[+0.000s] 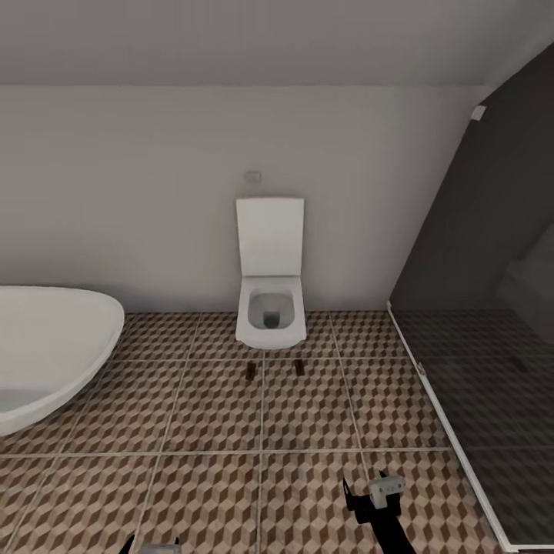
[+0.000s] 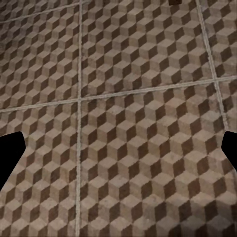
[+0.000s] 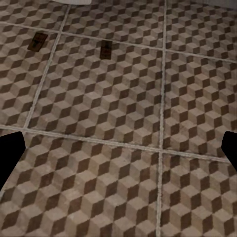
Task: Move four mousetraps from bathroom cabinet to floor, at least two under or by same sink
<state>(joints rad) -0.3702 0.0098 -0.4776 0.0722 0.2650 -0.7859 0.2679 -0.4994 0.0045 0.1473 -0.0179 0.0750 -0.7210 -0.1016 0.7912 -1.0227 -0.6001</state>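
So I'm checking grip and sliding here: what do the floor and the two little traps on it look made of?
The bathroom floor looks like matte ceramic tile: printed cube pattern, pale grout lines, no glare. The two mousetraps read as flat brown wood, judging by colour; too small to confirm any metal parts.

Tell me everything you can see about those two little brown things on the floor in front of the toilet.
Two mousetraps, one to the left and one to the right, lie flat on the cube-patterned bathroom floor, just in front of the white toilet. They are small, dark brown rectangles that look wooden, set side by side with a gap between them, touching only the tiles. Their wire parts are too small to make out.
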